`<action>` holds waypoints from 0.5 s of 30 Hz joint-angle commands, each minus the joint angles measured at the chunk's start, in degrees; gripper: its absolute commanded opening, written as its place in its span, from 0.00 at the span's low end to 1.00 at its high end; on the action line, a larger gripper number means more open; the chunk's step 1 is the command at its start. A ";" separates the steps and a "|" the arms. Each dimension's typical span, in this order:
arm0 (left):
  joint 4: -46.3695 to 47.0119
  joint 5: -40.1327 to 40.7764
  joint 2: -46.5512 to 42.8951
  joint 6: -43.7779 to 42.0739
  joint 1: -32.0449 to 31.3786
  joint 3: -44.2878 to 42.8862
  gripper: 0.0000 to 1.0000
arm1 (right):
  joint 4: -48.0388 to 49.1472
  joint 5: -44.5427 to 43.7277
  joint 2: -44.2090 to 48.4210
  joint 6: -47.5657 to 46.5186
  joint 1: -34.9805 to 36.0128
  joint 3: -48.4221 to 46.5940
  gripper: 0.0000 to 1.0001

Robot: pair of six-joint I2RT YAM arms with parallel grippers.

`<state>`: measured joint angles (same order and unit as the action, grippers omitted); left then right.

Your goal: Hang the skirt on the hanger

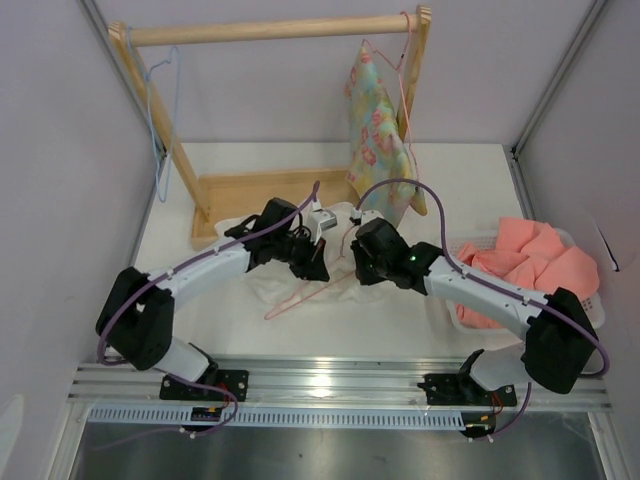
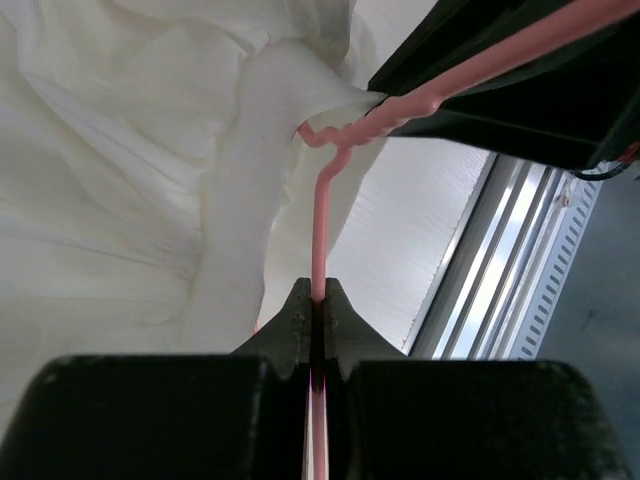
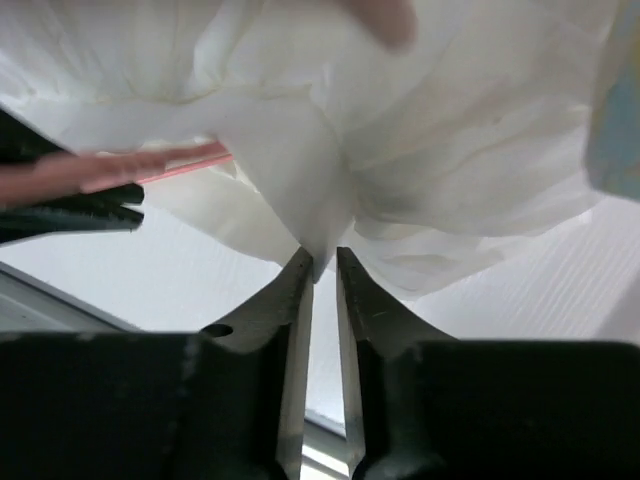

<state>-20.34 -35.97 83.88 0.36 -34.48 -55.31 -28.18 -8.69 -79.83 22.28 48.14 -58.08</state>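
1. Table (image 1: 400, 330) and surroundings show whole only from above. Two arms meet mid-table over one white skirt (image 1: 262, 287), crumpled on the tabletop, with one pink hanger (image 1: 300, 298) poking out toward the near edge. The left gripper (image 1: 315, 262) and right gripper (image 1: 352, 258) sit close together. Behind stands one wooden rack (image 1: 260, 30) with one light blue hanger (image 1: 160, 120) and one floral garment (image 1: 378, 130). One basket (image 1: 590, 310) on the right holds one salmon-pink cloth (image 1: 525, 255).
2. Left wrist view alone shows the left gripper (image 2: 318, 295) pinched tight on the hanger (image 2: 322, 220) wire, below its twisted neck, with skirt (image 2: 130, 150) folds beside it.
3. Right wrist view alone shows the right gripper (image 3: 322, 262) with fingers a crack apart, the tip of one skirt (image 3: 450, 150) fold at their tips.
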 commanded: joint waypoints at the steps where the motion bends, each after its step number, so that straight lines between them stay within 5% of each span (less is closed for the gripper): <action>1: 0.22 -6.74 4.09 -3.08 2.05 -4.45 0.00 | 11.12 1.92 4.24 -6.54 -1.99 3.23 0.24; 9: -1.99 -7.80 8.67 -4.76 2.93 -6.74 0.00 | 18.51 2.70 8.29 -13.31 -4.37 6.76 0.45; 15: -3.39 -8.15 9.90 -5.72 3.10 -8.41 0.00 | 22.90 7.54 8.90 -18.41 -6.30 9.82 0.50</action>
<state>-23.00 -42.19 92.79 -3.09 -31.90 -60.80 -10.48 -3.90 -72.53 8.29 42.85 -50.15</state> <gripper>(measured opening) 0.037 0.491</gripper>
